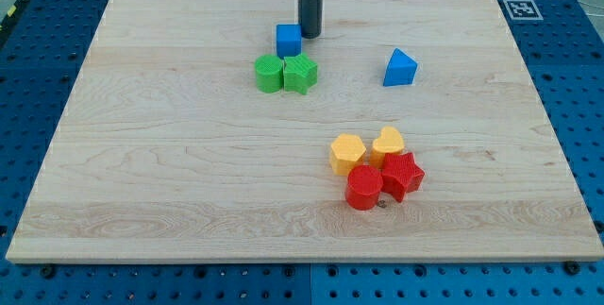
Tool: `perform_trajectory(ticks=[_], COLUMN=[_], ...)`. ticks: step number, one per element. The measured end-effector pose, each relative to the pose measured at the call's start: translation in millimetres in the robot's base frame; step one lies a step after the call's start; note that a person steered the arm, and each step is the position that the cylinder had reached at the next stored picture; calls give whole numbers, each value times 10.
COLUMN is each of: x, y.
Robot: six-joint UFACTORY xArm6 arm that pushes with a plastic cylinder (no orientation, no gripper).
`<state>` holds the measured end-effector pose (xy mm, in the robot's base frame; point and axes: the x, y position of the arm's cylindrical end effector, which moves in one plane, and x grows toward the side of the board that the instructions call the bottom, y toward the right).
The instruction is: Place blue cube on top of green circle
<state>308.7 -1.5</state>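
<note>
The blue cube [289, 40] sits near the view's top centre of the wooden board. The green circle [269, 74] lies just below it and slightly to the left, almost touching it. A green star-like block [300, 75] sits pressed against the circle's right side. My tip [310, 35] is at the blue cube's right side, touching or nearly touching it.
A blue triangular block [400, 67] lies to the right. A cluster sits lower right: a yellow hexagon [347, 153], a yellow heart [388, 144], a red circle [364, 188] and a red star [402, 175]. The wooden board [170, 173] rests on a blue pegboard.
</note>
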Motion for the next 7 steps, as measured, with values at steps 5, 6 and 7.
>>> perform_trajectory(ticks=[5, 6, 7], x=[201, -41, -122], y=[-113, 71, 214])
